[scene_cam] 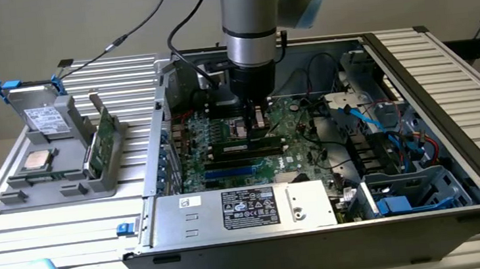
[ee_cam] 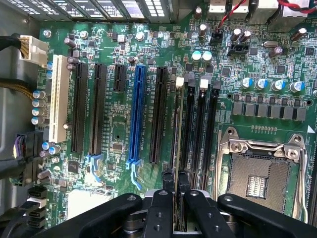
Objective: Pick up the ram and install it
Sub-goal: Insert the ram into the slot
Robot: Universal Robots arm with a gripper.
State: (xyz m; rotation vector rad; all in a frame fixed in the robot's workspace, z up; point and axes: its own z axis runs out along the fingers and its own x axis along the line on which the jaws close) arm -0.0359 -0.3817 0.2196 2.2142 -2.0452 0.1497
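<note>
Ram pinched edge-on above the memory slots

We see the gripper (ee_cam: 176,183) drawn narrow, its fingers closed on the ram (ee_cam: 175,129), which hangs edge-on just over the black slots (ee_cam: 198,124) beside the empty socket (ee_cam: 260,173). We judge the stick to be light, thin and stiff, yet fragile: its chips and contact edge would not take knocks or twisting. We would hold it on the flat faces near the middle of the top edge, so it sits square to the slot.

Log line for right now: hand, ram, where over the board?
hand: shut on ram | position: ram edge-on over the black memory slots beside the empty processor socket | seated: cannot tell
</note>
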